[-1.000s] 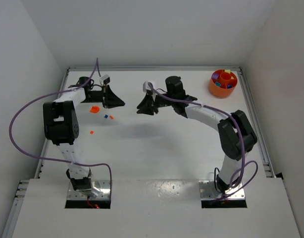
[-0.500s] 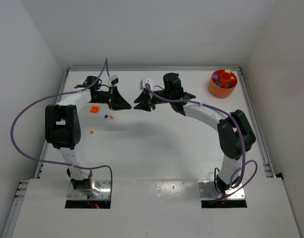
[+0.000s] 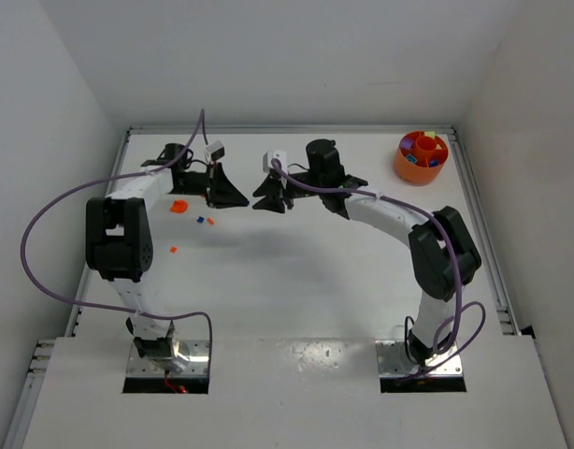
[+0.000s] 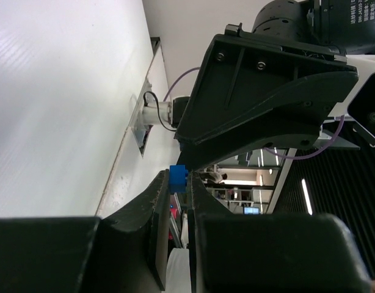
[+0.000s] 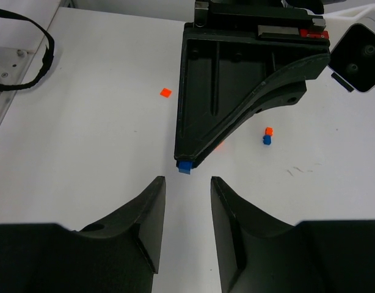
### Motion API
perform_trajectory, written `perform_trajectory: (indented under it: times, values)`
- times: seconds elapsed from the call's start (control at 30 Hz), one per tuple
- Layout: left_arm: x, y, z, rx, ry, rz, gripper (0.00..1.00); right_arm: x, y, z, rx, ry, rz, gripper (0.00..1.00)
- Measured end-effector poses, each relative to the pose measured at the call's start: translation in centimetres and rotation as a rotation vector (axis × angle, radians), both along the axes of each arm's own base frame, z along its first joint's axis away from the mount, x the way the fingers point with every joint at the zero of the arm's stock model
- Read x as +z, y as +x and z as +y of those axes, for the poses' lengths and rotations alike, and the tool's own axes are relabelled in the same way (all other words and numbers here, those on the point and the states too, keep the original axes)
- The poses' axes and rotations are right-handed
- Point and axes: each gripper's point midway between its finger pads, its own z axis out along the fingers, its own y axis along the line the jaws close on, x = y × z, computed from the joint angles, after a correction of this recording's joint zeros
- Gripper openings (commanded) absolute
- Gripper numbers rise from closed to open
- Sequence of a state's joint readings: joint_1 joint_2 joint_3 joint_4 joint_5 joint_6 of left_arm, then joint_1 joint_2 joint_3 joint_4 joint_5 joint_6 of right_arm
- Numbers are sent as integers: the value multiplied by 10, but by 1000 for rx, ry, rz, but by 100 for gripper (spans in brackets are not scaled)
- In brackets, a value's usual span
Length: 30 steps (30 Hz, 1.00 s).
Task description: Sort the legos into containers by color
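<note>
At the far middle of the table [image 3: 315, 271], around twelve o'clock, the left gripper [image 4: 179, 186] has its fingers pinched tight on a blue lego [image 5: 185, 166]. It's nose to nose with the right gripper [image 5: 186, 182], jaws partly apart and holding nothing, the brick just short of their gap. Down at the left gripper's eight o'clock lie loose pieces: a bigger orange-red lego [image 3: 179, 206], a blue brick [image 3: 200, 220] and orange brick [image 3: 210, 222] side by side, and a lone orange bit [image 3: 173, 250] nearer the bases. The right arm [image 3: 390, 215] stands between the held brick and the orange bowl [image 3: 404, 166], off at two o'clock, with coloured bits [image 3: 423, 148] inside.
</note>
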<state>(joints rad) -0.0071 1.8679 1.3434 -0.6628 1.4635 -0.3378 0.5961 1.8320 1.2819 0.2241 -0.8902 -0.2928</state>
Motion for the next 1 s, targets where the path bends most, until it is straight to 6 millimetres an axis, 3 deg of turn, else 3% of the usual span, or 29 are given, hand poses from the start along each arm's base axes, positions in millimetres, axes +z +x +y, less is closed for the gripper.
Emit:
perform_trajectory:
  times: [0.67, 0.87, 1.0]
  values:
    - [-1, -4, -8, -27, 1, -39, 0, -5, -6, 9, 20, -6, 9, 35]
    - [0, -4, -10, -33, 1, -44, 0, -5, -5, 9, 18, -5, 8, 22]
    - [0, -5, -10, -33, 1, -40, 2, -5, -5, 9, 17, -4, 8, 3]
